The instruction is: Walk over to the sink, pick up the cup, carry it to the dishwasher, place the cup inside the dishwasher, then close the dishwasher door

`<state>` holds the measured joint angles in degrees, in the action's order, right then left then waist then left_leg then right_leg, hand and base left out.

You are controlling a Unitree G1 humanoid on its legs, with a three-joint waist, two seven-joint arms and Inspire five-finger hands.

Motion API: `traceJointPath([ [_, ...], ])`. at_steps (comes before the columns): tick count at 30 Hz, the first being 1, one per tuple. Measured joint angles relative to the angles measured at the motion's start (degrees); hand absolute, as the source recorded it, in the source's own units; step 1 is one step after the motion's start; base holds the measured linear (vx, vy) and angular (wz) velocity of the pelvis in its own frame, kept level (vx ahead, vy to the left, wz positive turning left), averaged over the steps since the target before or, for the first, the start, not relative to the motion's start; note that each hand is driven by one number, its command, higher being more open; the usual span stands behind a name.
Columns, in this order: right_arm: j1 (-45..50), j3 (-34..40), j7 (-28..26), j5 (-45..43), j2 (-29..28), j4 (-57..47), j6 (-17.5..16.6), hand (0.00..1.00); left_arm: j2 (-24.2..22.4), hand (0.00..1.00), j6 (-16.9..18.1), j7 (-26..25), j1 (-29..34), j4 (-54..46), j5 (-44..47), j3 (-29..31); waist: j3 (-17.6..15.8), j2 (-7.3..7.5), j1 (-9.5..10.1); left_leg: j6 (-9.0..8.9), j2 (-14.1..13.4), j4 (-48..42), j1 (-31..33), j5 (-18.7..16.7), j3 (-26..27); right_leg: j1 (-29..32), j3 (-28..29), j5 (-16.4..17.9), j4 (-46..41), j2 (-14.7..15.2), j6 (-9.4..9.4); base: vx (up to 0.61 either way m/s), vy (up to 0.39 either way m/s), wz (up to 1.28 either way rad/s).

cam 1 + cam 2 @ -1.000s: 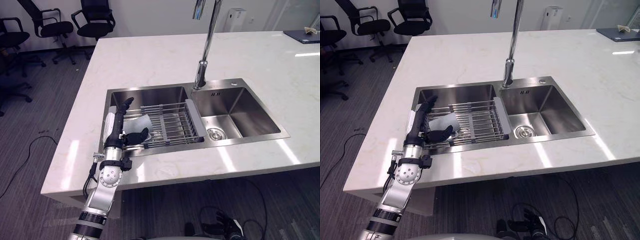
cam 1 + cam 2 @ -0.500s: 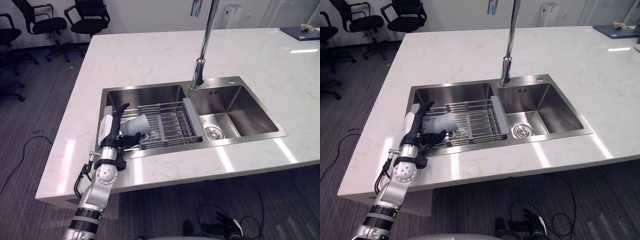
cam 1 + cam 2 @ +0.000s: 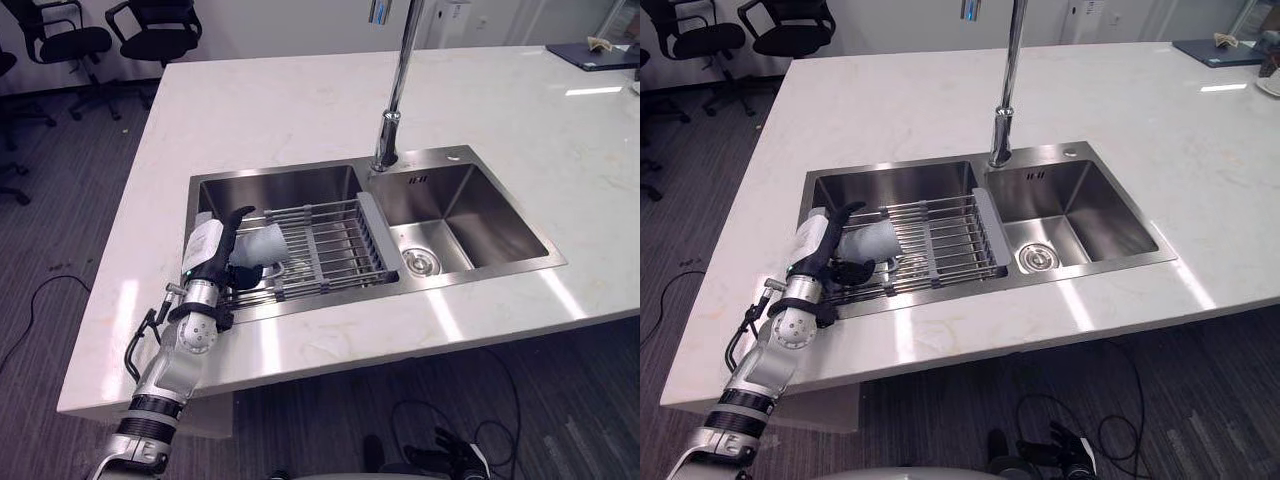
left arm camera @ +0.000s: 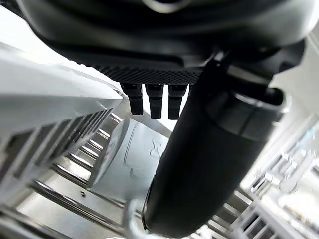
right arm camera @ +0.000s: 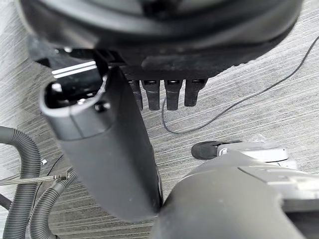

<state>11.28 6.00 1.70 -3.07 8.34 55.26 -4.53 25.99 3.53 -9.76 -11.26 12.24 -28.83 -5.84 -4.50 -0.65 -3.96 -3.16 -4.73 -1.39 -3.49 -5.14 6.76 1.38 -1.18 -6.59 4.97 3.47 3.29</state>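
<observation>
At the left basin: one wire rack spans it from side to side, with its grey end bar next to the divider between the basins.
Cup: one pale cup, lying on its side on the left part of the rack, not lifted.
Left hand: reaches in over the sink's near-left rim. Its fingers stretch nearly straight over the far side of the cup, and the thumb sits on the near side, so the cup lies between them. The fingers and thumb stand apart, and no clamping on the cup is visible. The left wrist view shows the cup just past the fingertips.
Right hand: seen in its own wrist view above grey striped floor, with fingers straight and relaxed and the thumb spread away from them.
Sink: one stainless unit with two basins set into the counter, with one round drain in the right basin.
Faucet: one tall chrome spout, rising behind the divider.
Counter: one pale marble island top.
Office chairs: several black ones, on the floor past the counter's far-left corner.
</observation>
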Motion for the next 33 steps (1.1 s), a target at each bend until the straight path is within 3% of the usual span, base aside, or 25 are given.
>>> traceJointPath([
  [23, -0.1, -0.8, -1.0, 0.0, 0.5, -1.0, -0.3, 0.9, 7.1, 0.9, 2.0, 5.9, -10.8, 8.8, -6.2, -10.3, -1.2, 0.03, -1.15, 0.01, 0.1, 0.1, -0.2, 0.0, 0.0, -0.1, 0.0, 0.0, 0.2, 0.1, 0.07, -0.01, -0.002, 0.0],
  [24, -0.2, -0.9, -1.1, 0.0, 0.5, -1.0, -0.3, 0.9, 7.4, 0.3, 2.0, 6.2, -11.5, 9.2, -6.5, -10.9, -1.3, 0.01, -1.33, 0.01, 0.1, 0.0, -0.2, 0.0, 0.0, -0.1, 0.0, 0.0, 0.2, 0.1, 0.08, 0.0, 0.0, 0.0],
  [33, -1.8, -2.1, -1.6, 0.0, 0.7, -1.2, -0.3, 0.9, 8.7, 0.3, 1.7, 7.4, -19.2, 13.1, -7.8, -13.3, -3.1, -0.31, -2.2, -0.02, 0.1, 0.1, -0.6, 0.0, 0.7, -0.1, 0.7, -0.2, 0.3, 0.1, 0.28, 0.0, 0.0, -0.03],
])
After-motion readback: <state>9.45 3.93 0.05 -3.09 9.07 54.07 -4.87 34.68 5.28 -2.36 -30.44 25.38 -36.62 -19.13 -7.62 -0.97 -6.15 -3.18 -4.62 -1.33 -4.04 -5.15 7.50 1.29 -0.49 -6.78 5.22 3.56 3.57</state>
